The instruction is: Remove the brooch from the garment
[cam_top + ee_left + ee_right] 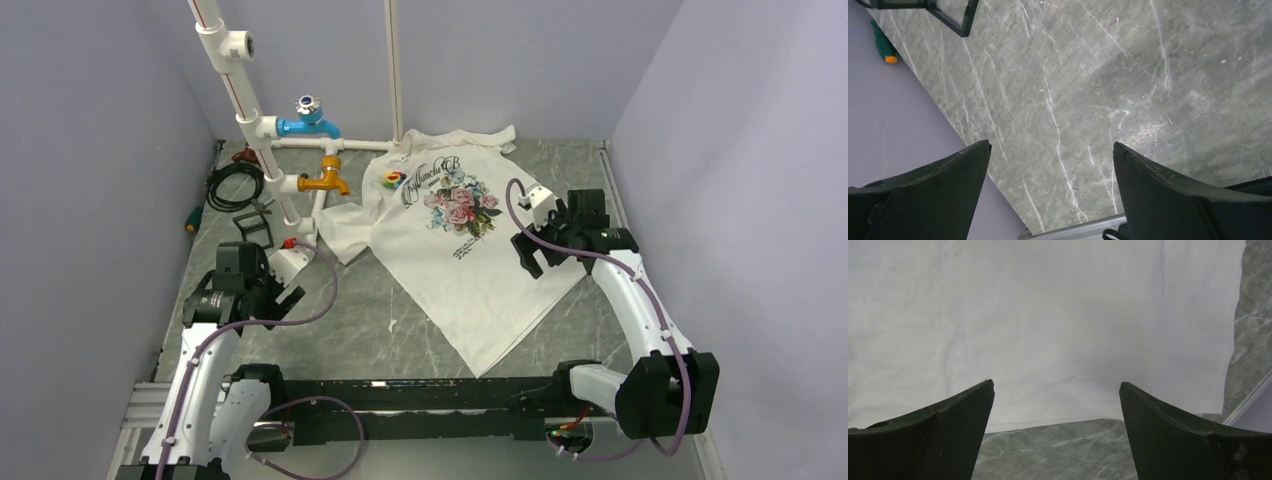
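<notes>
The garment (450,260), a white T-shirt with a pink and blue floral print and black lettering, lies spread on the grey marble table. The brooch (392,180), small, round and multicoloured, is pinned near the left shoulder. My right gripper (528,252) is open and empty above the shirt's right edge, far from the brooch. The right wrist view shows plain white cloth (1048,325) and its hem between the spread jaws (1057,390). My left gripper (282,305) is open and empty over bare table at the left; its wrist view (1050,150) shows mostly marble.
A white pipe frame (250,100) with a blue tap (308,125) and a brass tap (325,180) stands at the back left, touching the shirt's sleeve. Black cable coils (235,185), a black frame (255,220) and a green-handled tool (194,218) lie at the left wall.
</notes>
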You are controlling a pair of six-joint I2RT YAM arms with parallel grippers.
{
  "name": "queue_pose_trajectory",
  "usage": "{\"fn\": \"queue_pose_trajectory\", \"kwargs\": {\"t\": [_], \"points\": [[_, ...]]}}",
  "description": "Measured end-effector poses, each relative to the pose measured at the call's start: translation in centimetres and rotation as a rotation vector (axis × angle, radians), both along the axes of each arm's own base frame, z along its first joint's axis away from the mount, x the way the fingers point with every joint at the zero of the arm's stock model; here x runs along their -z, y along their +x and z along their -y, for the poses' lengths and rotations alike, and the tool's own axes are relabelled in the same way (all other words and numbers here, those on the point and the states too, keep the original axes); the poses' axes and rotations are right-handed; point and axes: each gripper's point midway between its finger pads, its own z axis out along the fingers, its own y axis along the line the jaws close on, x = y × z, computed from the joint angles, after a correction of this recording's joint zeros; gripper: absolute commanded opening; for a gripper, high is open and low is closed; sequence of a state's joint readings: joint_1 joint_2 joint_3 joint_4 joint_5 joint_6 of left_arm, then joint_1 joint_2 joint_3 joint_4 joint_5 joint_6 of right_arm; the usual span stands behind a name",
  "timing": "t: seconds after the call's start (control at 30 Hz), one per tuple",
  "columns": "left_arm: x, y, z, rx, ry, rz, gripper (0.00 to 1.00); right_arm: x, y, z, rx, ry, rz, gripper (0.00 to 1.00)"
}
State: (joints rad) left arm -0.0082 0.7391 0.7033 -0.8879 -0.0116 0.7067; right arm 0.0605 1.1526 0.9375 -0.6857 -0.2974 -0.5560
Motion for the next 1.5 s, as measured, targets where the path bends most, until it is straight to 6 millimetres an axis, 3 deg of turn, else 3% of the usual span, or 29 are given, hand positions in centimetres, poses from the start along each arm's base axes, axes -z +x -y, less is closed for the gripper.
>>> {"fn": "queue_pose_trajectory", "kwargs": {"t": [0.2,0.33,0.53,0.77,1.0,1.23,1.4,1.5], "points": [[0.2,0.4,1.3,0.101,0.021,-0.014,0.99,1.5,-0.2,0.0,0.000,-0.004,-0.066,1.00],[0.8,0.8,4.0,0.247,0.029,-0.056,0.99,3.1,-0.4,0.0,0.000,-0.008,-0.132,1.00],[0.4,2.2,9.7,0.472,0.032,-0.103,0.99,4.6,0.5,0.2,0.006,-0.024,-0.222,0.99],[-0.2,6.7,19.1,0.651,-0.012,-0.136,0.97,5.8,2.0,1.9,0.060,-0.054,-0.290,0.98],[2.7,11.4,26.0,0.660,-0.053,-0.236,0.91,7.3,3.7,5.7,0.171,-0.048,-0.377,0.93],[7.0,13.8,28.3,0.588,-0.064,-0.342,0.90,9.1,3.7,6.5,0.182,-0.059,-0.463,0.85],[9.3,13.9,28.8,0.552,-0.072,-0.406,0.86,10.5,3.7,6.9,0.177,-0.065,-0.528,0.80],[10.5,13.5,28.9,0.545,-0.075,-0.445,0.78,11.2,3.4,7.5,0.183,-0.066,-0.566,0.78]]}}
